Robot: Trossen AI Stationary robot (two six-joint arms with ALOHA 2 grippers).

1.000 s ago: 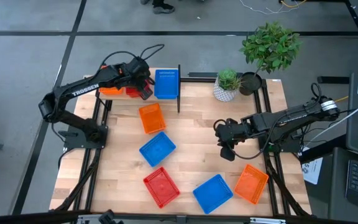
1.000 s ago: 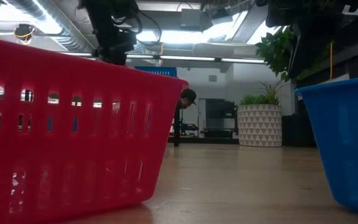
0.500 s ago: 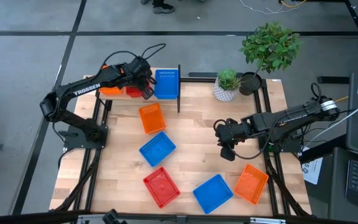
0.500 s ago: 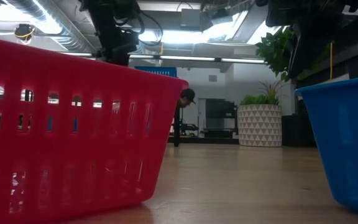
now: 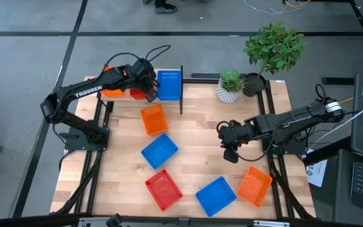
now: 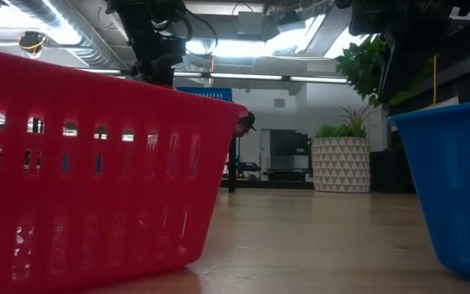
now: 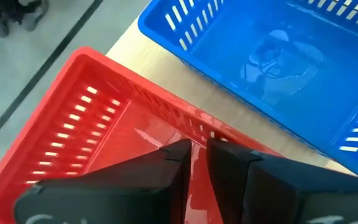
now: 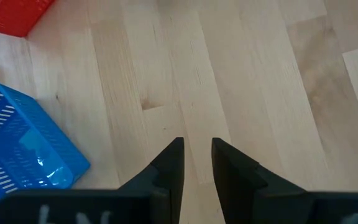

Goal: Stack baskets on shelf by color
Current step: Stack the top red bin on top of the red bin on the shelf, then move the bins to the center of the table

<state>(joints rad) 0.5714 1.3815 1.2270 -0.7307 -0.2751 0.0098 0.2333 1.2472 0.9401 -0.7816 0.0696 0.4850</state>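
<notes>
On the shelf (image 5: pixel 181 94) at the table's far left stand an orange basket (image 5: pixel 110 92), a red basket (image 5: pixel 134 94) and a blue basket (image 5: pixel 167 85). My left gripper (image 5: pixel 149 89) is above the red basket (image 7: pixel 86 124), next to the blue one (image 7: pixel 278 56), and is nearly shut, with no wall between its fingers. Five more baskets lie on the table: orange (image 5: pixel 153 120), blue (image 5: pixel 159 151), red (image 5: pixel 163 189), blue (image 5: pixel 215 195) and orange (image 5: pixel 254 186). My right gripper (image 5: pixel 229 149) waits above bare wood at the right, its fingers a narrow gap apart (image 8: pixel 197 152). My left gripper is against the inside of the red basket's long wall, on the side toward the blue basket. The fingers come from above, pointing down, both inside the basket. Whether the basket's base rests on the shelf plank cannot be told.
A white patterned plant pot (image 5: pixel 229 93) and a larger plant (image 5: pixel 273 47) stand at the far right corner. The low view is filled by the near red basket (image 6: pixel 96 163) and a blue basket (image 6: pixel 455 188). A person's head (image 6: pixel 246 123) shows behind the table.
My left gripper has edged a little toward the table's right, closer to the blue basket on the shelf, still nearly shut inside the red basket. The right arm has kept still.
</notes>
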